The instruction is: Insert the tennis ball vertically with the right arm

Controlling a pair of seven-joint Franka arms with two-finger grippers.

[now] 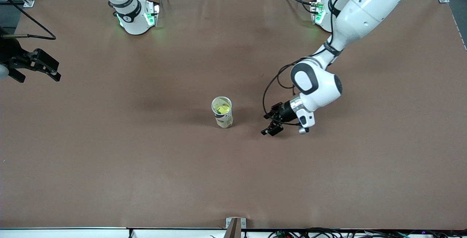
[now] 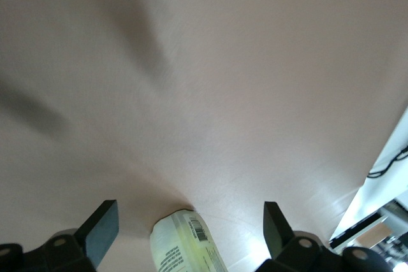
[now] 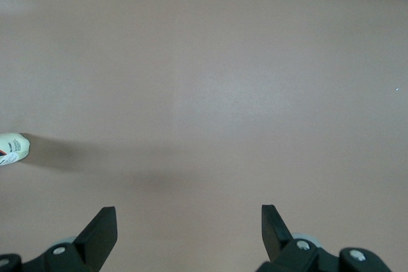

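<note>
We see the tennis ball (image 1: pixel 222 109) already in the upright tube (image 1: pixel 223 113), probably light and springy. Left gripper (image 1: pixel 271 124) is spread beside the tube; right gripper (image 1: pixel 40 68) waits, spread, over its table end.

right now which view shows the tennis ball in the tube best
Front view: it looks down the open tube onto the yellow-green tennis ball inside. Left wrist view shows only the tube's labelled wall; right wrist view only its edge.
</note>
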